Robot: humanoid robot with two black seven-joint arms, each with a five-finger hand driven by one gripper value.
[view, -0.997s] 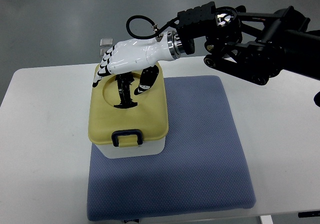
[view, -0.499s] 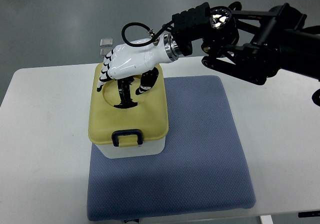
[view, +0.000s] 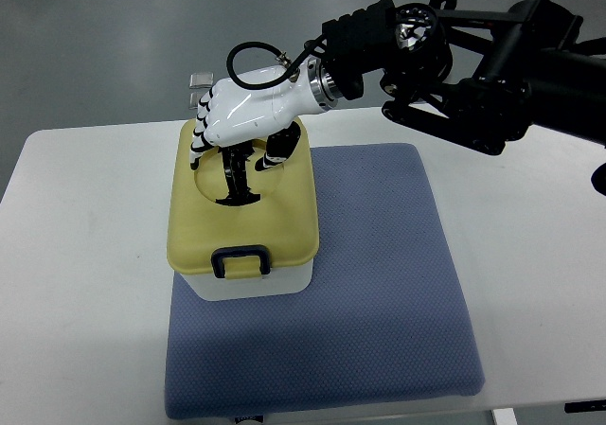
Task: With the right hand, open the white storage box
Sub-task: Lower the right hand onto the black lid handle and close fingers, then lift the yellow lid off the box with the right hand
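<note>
Top view: right hand (view: 239, 117) over lid handle (view: 233, 174)

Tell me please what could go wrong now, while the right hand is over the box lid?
1. The right hand curls over the black handle in the yellow lid; whether it truly grips cannot be seen, so a pull may slip off.
2. The black front latch looks closed. Lifting might drag the whole white storage box up.
3. The box sits at the blue mat's far-left corner and could slide off it.
</note>
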